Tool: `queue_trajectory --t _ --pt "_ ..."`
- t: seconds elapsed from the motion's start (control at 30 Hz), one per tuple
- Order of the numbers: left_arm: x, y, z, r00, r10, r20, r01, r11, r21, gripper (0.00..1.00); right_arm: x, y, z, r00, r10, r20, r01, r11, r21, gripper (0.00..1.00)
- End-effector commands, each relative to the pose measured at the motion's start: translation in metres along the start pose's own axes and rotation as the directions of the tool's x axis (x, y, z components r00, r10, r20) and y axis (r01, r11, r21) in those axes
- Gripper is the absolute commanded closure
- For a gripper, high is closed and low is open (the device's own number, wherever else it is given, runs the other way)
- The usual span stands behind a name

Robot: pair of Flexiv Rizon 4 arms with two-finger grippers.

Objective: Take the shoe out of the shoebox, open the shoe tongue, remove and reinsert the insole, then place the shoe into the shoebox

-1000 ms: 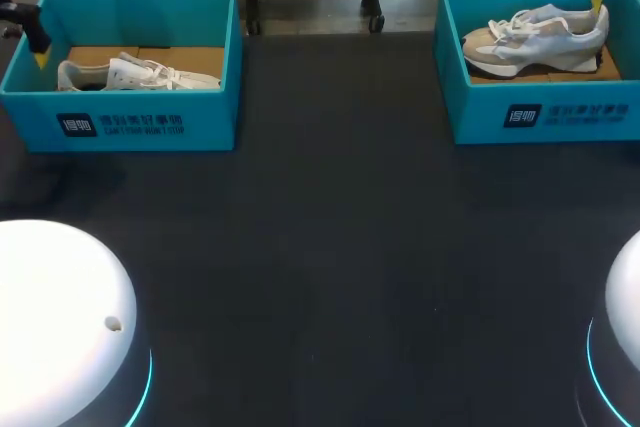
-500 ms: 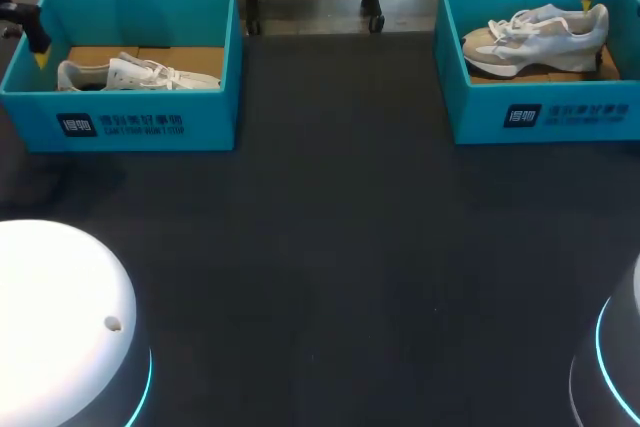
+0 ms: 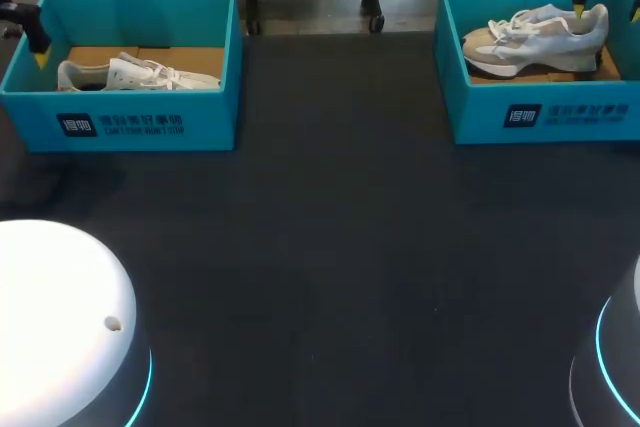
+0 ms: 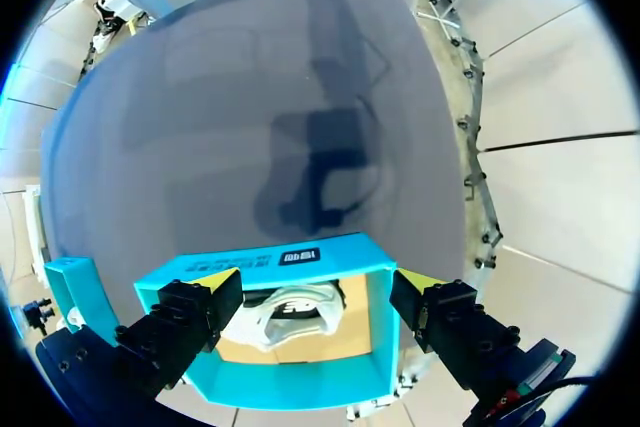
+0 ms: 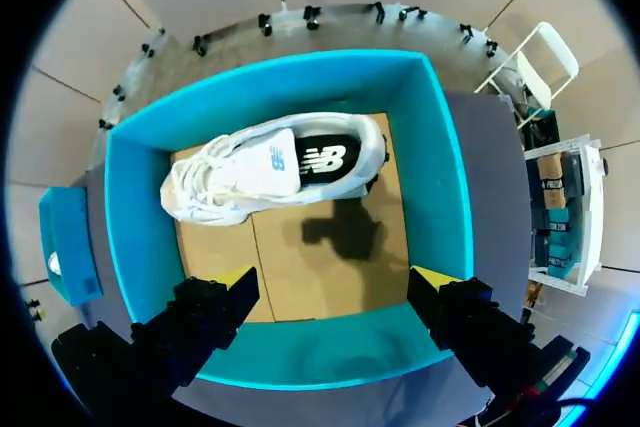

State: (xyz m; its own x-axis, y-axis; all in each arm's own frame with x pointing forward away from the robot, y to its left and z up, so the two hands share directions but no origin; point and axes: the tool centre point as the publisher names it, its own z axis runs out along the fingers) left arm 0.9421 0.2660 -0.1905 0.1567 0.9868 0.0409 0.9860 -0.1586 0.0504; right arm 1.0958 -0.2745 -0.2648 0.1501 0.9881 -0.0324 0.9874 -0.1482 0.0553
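Shift: right pincer (image 5: 335, 279) lowered toward the shoe (image 5: 275, 167), jaws spread wide.
Shoe: left lying inside the right shoebox (image 5: 442, 147).
Left pincer (image 4: 318, 282): wide too, held over the left shoebox (image 4: 290, 257).
Meaning: nothing gripped, extraction judged pending.

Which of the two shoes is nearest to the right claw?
The shoe in the right shoebox: the right claw hangs over that box; the other shoe lies far left.

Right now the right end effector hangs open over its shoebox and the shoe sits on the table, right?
No: the shoe lies inside the shoebox, not on the table; the right wrist view shows it. The right end effector does hang open above.
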Motion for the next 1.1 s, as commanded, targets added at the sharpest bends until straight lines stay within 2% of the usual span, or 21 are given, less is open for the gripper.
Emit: queue_trajectory --t 0.03,0.37,0.7,1.0,1.1 --pt "0.000 -0.002 0.000 1.000 0.001 -0.004 -0.001 1.000 -0.003 0.00 -0.001 0.029 0.016 1.000 -0.009 -0.004 0.009 1.000 0.024 0.00" --pt "0.000 -0.002 0.000 1.000 0.001 -0.004 -0.001 1.000 -0.003 0.00 -0.010 0.056 0.024 0.996 -0.055 0.076 0.060 0.996 -0.064 0.00" --pt "0.000 -0.002 0.000 1.000 0.001 -0.004 -0.001 1.000 -0.003 0.00 -0.016 0.077 0.048 0.986 -0.109 0.128 0.120 0.990 -0.078 0.00" --pt "0.000 -0.002 0.000 1.000 0.001 -0.004 -0.001 1.000 -0.003 0.00 -0.027 0.088 0.060 0.978 -0.122 0.167 0.136 0.988 -0.076 0.00" --pt "0.000 -0.002 0.000 1.000 0.001 -0.004 -0.001 1.000 -0.003 0.00 -0.031 0.091 0.063 0.978 -0.125 0.167 0.139 0.988 -0.074 0.07"
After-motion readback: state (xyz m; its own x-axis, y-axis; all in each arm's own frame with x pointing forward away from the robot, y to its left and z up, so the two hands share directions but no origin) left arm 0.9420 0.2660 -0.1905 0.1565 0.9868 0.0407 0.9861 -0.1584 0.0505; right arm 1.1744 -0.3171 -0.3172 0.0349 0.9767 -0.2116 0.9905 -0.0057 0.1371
